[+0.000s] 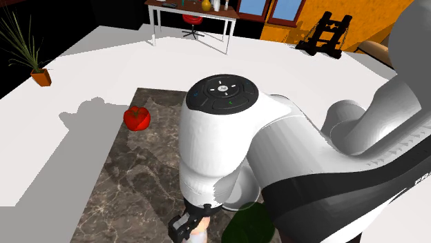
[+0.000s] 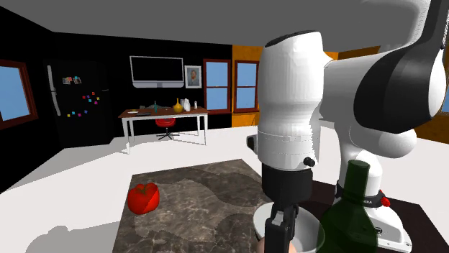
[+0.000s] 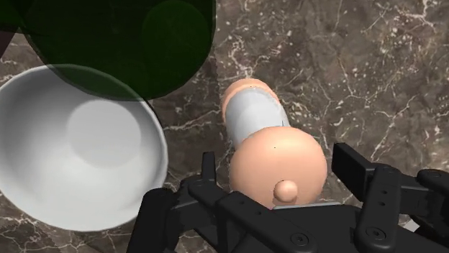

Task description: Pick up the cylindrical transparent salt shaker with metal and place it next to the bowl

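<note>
Looking along the claw (image 3: pixel 277 154), we see its two black fingers (image 3: pixel 352 169) standing apart, with the salt shaker (image 3: pixel 257 115) between them. A thin gap shows on each side of the shaker, so the claw is open and grips nothing. The shaker has a pale grey body and two peach-coloured ends. The end with a small knob sits close to the palm of the claw. The shaker is just beside the bowl (image 3: pixel 43 194) and does not touch it; a strip of the desk (image 3: pixel 374 72) shows between the two. We cannot tell if its far end rests on the desk.

The bowl is white and round, and it stands upright on the dark marbled desk. A dark green bottle (image 3: pixel 108 43) is just beside the bowl, and in the wrist view it covers a part of the bowl's rim. In the second exterior view the bottle stands at the bowl's right, nearer to the camera. A red tomato (image 1: pixel 137 118) lies on the same desk, well apart from the bowl, toward the second exterior view's left. The white arm (image 1: pixel 228 152) reaches down beside the bowl.
</note>
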